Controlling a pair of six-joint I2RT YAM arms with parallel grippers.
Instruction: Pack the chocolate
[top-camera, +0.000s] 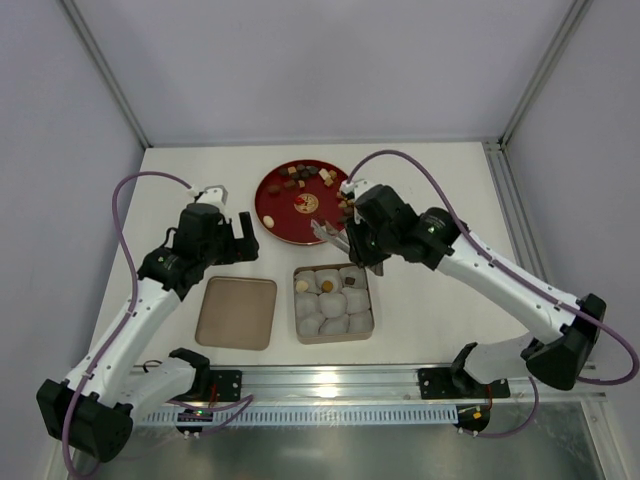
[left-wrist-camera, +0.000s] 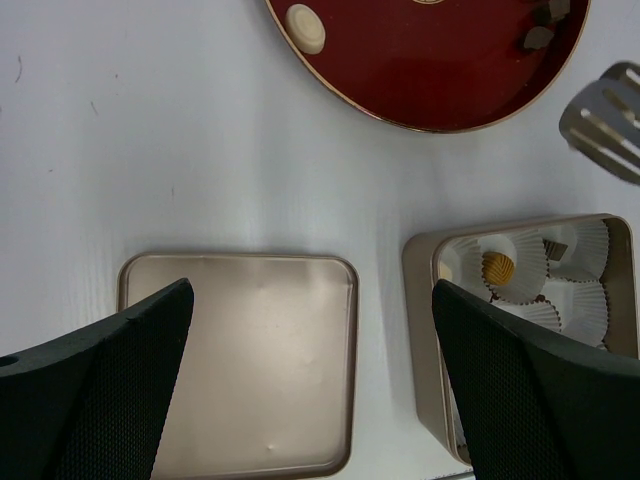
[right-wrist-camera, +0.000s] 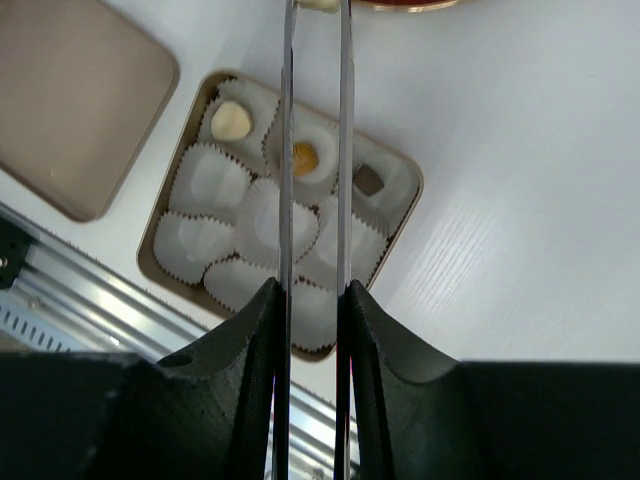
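View from above: two robot arms reach over a white surface (top-camera: 430, 180).

The right end effector (right-wrist-camera: 312, 295) is closed on a pair of thin metal tongs (right-wrist-camera: 288, 150). The two blades run nearly parallel with a narrow gap between them. They point ahead of the fingers, across a square tin (top-camera: 335, 339) of white paper cups (right-wrist-camera: 215, 180), towards a red plate (top-camera: 280, 215) beyond.

Most of the chocolate (top-camera: 292, 183) lies loose on that plate. Three pieces already sit in the tin's far row, one to a cup: a cream one left of the blades, a tan one between them and a dark cube to their right. The other cups look empty.

The left end effector (left-wrist-camera: 310, 290) is spread wide and holds nothing. It hangs above the tin's flat lid (left-wrist-camera: 240, 370), with the tin to its right.

The job seems to be in its carrying stage. The next move probably calls for bringing the tong tips over an empty cup in the tin and opening gently.

The tong tips are cut off at the top edge of the wrist view. Whether they hold the cream shape there cannot be told. From above, the right arm hides part of the plate.
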